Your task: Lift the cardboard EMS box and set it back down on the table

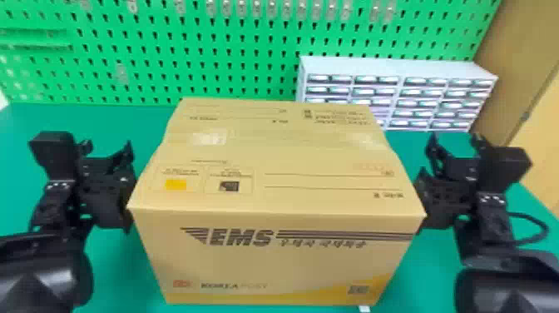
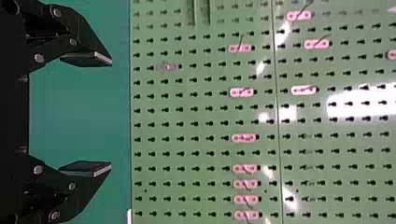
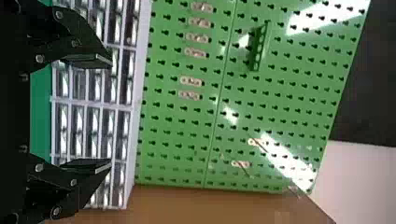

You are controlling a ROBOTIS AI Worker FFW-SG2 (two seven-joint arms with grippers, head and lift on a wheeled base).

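One EMS box [image 1: 272, 233] | long axis crosswise (lettering [image 1: 242, 237] robotward) | left end effector [image 1: 107, 149], right [image 1: 454, 143] open

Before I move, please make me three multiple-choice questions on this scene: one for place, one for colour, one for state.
1. Where is the drawer cabinet?
A) Beyond the EMS box, toward the right
B) Left of the box
C) On the box

2. The pegboard is:
A) red
B) green
C) black

3. The left gripper is:
A) shut
B) gripping a drawer
C) open

1 A: it shows behind the box's right part.
2 B: its holed surface is green.
3 C: a wide gap separates its fingertips.
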